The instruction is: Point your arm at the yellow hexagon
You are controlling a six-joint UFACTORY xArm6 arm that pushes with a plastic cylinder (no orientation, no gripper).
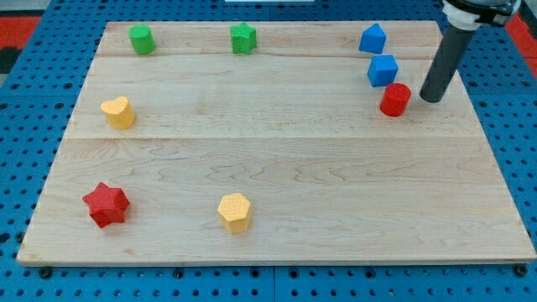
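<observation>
wooden board (277, 159) laid on blue pegboard (25, 168). listed from the view's left: red star (106, 204), yellow heart (118, 111), green cylinder (140, 39), yellow hexagon (235, 212) near the bottom edge, green star (243, 38), blue triangle block (372, 39), blue cube (383, 70), red cylinder (395, 99). my tip (430, 99) is set just right of the red cylinder, nothing gripped, well apart from the hexagon.

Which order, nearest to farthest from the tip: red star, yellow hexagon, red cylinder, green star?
From my tip at the view's right:
1. Red cylinder, just to the tip's left.
2. Green star, top middle.
3. Yellow hexagon, bottom, left of centre.
4. Red star, bottom left.
</observation>
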